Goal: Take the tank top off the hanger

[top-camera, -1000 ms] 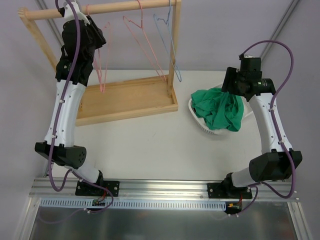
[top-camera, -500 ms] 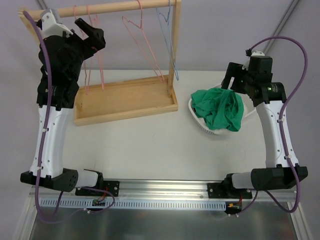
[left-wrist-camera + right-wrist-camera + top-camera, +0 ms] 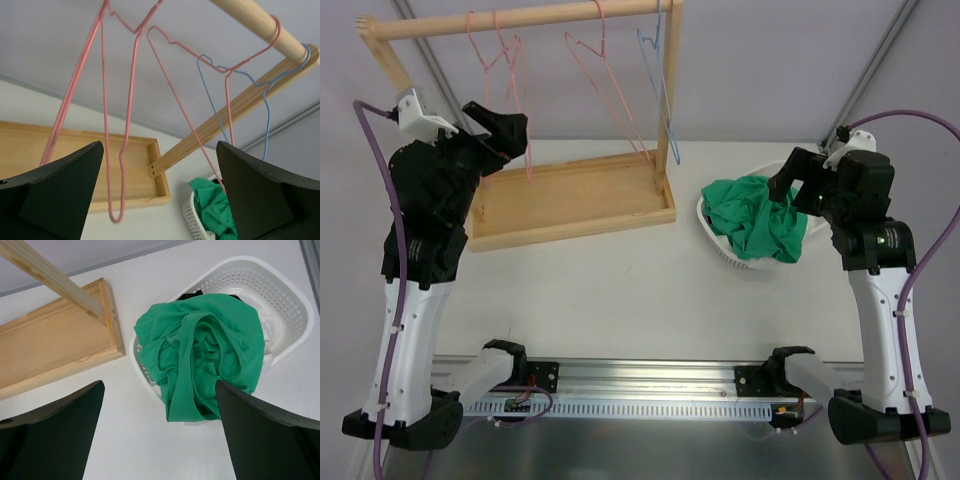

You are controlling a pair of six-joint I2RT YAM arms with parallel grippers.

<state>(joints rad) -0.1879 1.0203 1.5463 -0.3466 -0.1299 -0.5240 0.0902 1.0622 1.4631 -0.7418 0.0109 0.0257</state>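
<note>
Both left gripper and right gripper are spread, empty; the crumpled green tank top should be left lying in the white plastic basket.

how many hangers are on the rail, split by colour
pink hangers: 3
blue hanger: 1
total: 4
</note>
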